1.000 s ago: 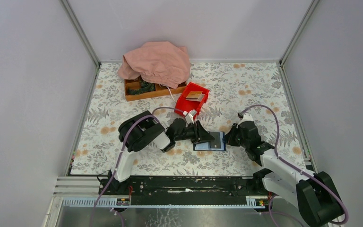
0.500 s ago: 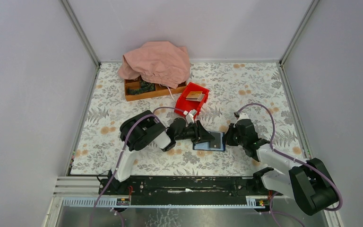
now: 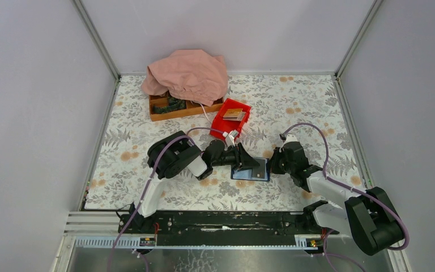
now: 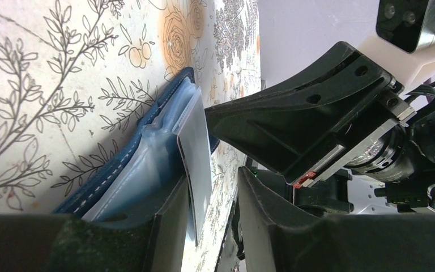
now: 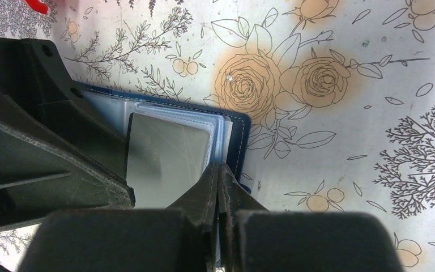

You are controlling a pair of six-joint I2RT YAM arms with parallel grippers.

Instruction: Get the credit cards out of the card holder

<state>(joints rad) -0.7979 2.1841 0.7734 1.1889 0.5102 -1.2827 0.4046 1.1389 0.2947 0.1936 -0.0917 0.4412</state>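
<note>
The card holder (image 5: 237,134) lies open and flat on the flowered table (image 3: 294,102), about midway along its width and closer to the near edge than the far one. It sits between my two grippers. It is dark blue with clear sleeves. One silvery credit card (image 5: 167,156) stands partly out of a sleeve, and I can make out no other cards.

My left gripper (image 4: 212,192) comes in from the left, jaws partly apart. The card's free end pokes into the gap between them, close against one finger (image 4: 167,226), with clear space to the other. One of those fingers lies across the holder's left part.

My right gripper (image 5: 219,177) comes in from the right with its jaws closed, tip to tip. The tips rest at the holder's edge beside the card's corner. Whether they pinch a sleeve there I cannot tell.

Farther back, a red bin (image 3: 220,123) sits near the table's middle. A wooden tray (image 3: 175,115) lies by the far edge, half under a pink cloth (image 3: 187,72).
</note>
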